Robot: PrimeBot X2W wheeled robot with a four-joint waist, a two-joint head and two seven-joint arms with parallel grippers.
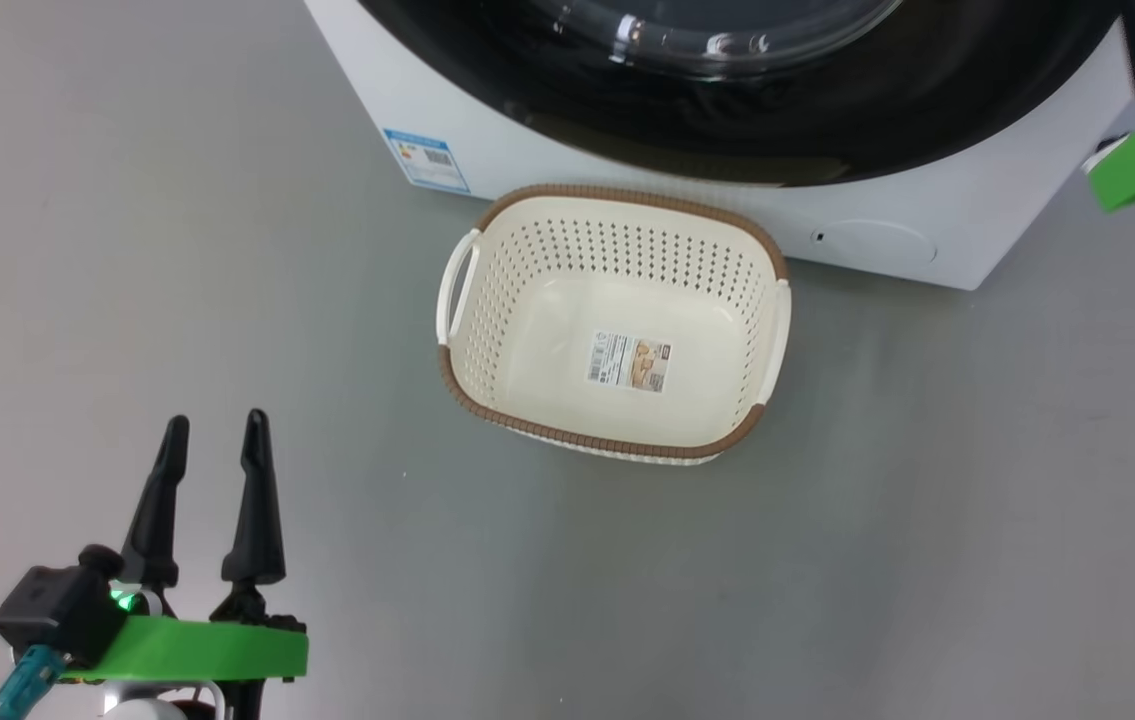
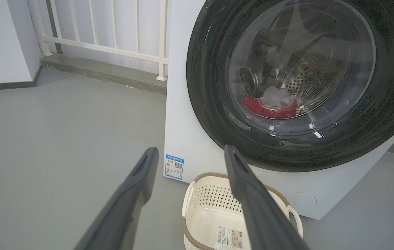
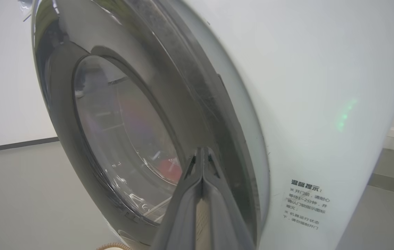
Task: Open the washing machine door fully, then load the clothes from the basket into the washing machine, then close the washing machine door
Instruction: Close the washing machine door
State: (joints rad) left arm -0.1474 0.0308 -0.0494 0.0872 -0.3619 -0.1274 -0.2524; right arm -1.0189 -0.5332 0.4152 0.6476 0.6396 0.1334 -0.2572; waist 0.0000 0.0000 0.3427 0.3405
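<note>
Hovers over the floor (image 1: 927, 520) with left tool (image 1: 216, 418) released, fingers spread. Holds right tool (image 3: 202, 152) clenched close beside the shut washing machine door (image 2: 214, 86). Has the clothes (image 2: 269, 108) inside the washing machine (image 2: 183, 121), the basket (image 1: 627, 198) just before it.

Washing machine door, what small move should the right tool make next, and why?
Probably draw the shut right tool back from the washing machine door. The door looks flush with the washing machine, the red clothes lie behind its glass, and the basket is empty, so the work seems done. Whether the latch caught, I cannot tell.
</note>
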